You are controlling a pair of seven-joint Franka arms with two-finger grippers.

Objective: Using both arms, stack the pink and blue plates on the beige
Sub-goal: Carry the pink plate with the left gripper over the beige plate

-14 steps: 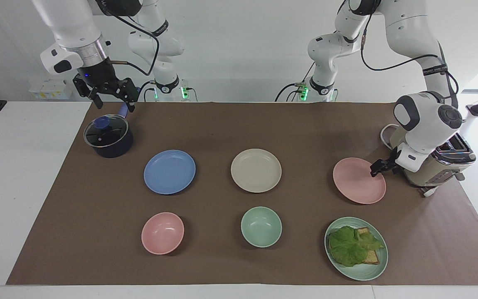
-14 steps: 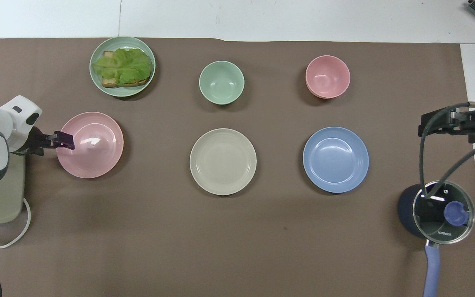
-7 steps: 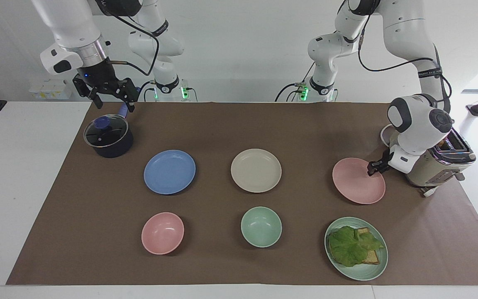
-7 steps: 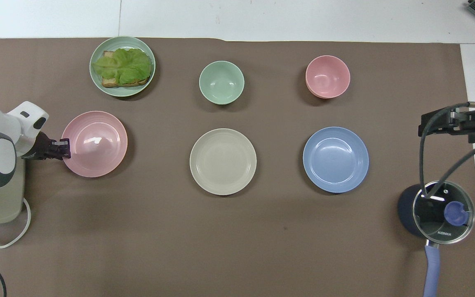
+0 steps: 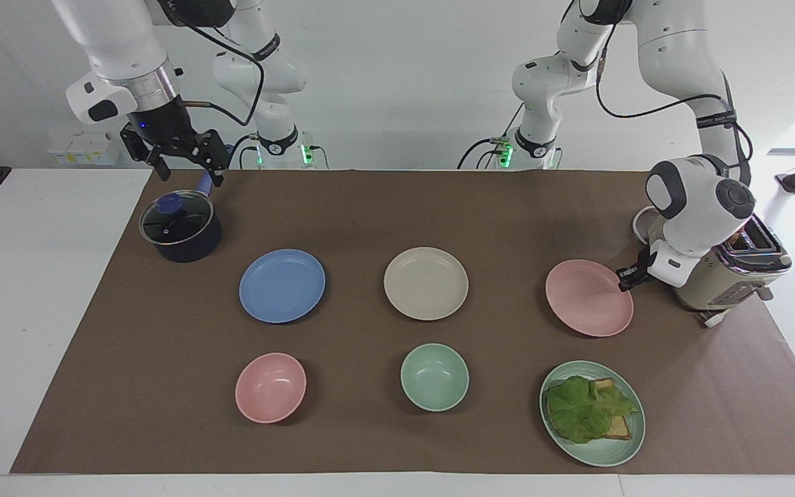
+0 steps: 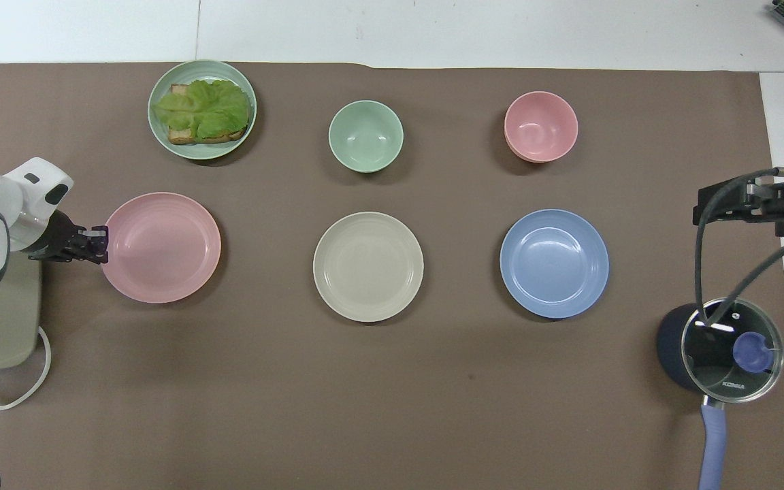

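While the left gripper (image 5: 626, 279) pinches the pink plate (image 5: 589, 297) by its rim beside the toaster (image 5: 722, 279), the beige plate (image 5: 426, 283) and blue plate (image 5: 281, 285) lie flat mid-worktop; right gripper (image 5: 183, 157) hangs wide over the pot (image 5: 180, 226).

Pale pink plate (image 5: 589, 298) pinched at its rim in the jaws of the black left gripper (image 5: 626, 279); cream-beige plate (image 5: 426, 283) and medium blue plate (image 5: 281, 285) lie well apart from those jaws on the brown mat (image 5: 370, 207). Below the black right gripper (image 5: 183, 160), jaws apart, a dark navy pot (image 5: 181, 228) with a blue knob. Also a pink bowl (image 5: 270, 387), mint green bowl (image 5: 435, 377), pale green plate (image 5: 594, 452) with green lettuce (image 5: 584, 407), beige toaster (image 5: 722, 279)
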